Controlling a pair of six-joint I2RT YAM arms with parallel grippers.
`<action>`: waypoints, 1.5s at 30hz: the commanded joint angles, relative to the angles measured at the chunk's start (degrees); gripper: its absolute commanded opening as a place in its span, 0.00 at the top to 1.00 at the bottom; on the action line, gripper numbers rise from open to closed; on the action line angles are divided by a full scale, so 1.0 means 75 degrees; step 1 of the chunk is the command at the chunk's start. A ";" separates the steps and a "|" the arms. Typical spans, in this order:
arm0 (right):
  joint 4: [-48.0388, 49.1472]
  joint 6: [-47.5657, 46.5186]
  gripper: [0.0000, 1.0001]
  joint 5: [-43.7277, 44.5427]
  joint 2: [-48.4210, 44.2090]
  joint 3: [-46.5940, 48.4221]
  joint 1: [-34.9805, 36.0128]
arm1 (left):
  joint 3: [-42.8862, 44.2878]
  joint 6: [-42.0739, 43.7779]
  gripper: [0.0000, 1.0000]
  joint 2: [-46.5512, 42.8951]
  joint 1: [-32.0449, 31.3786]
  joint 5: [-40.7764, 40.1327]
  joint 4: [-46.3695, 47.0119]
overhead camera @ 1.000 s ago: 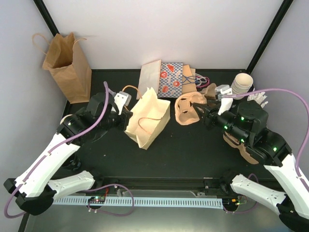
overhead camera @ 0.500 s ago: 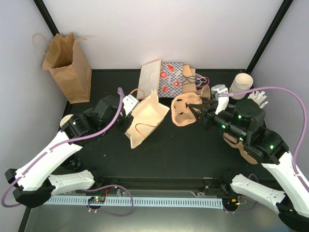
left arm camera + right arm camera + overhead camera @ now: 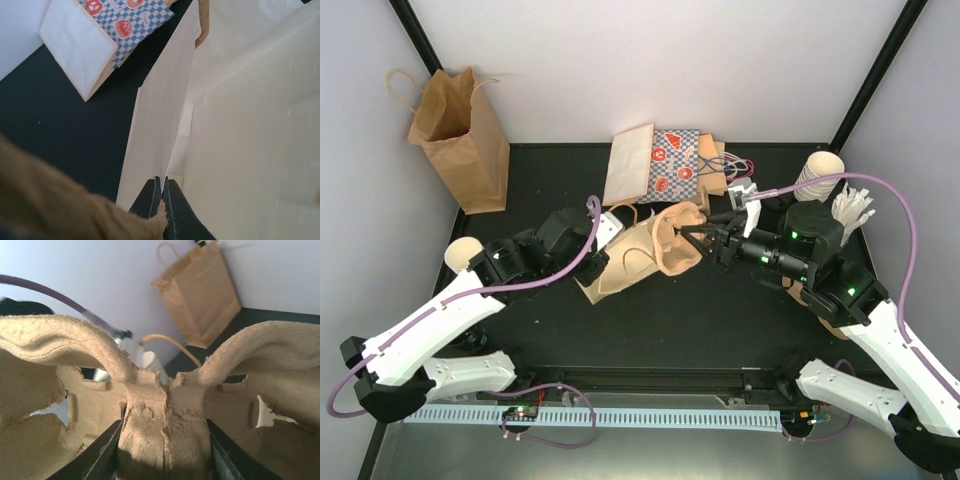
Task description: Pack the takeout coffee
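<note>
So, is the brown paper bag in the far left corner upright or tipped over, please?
Upright: the brown paper bag stands on its base, mouth up.

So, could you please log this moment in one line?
left gripper: shut on cream bag | right gripper: holding pulp carrier, at bag mouth | cups: stacked, unpacked

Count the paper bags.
4: brown bag upright far left; cream bag in the left gripper, centre; plain bag and checkered bag flat at the back. More may hide beneath.

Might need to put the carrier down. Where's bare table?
Bare: the near-middle table in front of the cream bag and carrier; also between the brown bag and flat bags. Crowded: far right, around the cup stack.
</note>
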 commanded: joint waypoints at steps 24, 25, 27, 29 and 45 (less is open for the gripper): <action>0.5195 0.3929 0.63 -0.3298 0.0229 -0.2464 -0.0015 | -0.0090 -0.0113 0.98 -0.0515 -0.0042 0.0436 0.0917; 0.5264 0.4000 0.63 -0.3361 0.0211 -0.2544 -0.0013 | -0.0025 -0.0096 0.98 -0.0480 -0.0047 0.0430 0.0902; 0.5259 0.4064 0.63 -0.3459 0.0167 -0.2657 -0.0008 | 0.0078 -0.0072 0.98 -0.0401 -0.0041 0.0388 0.0883; 0.5281 0.4155 0.63 -0.3547 0.0078 -0.2796 -0.0004 | 0.0158 -0.0046 0.98 -0.0333 -0.0041 0.0326 0.0857; 0.3449 0.3326 0.63 -0.4559 -0.0465 -0.3027 0.0004 | 0.0618 -0.0035 0.98 0.0279 -0.0041 -0.0294 0.0715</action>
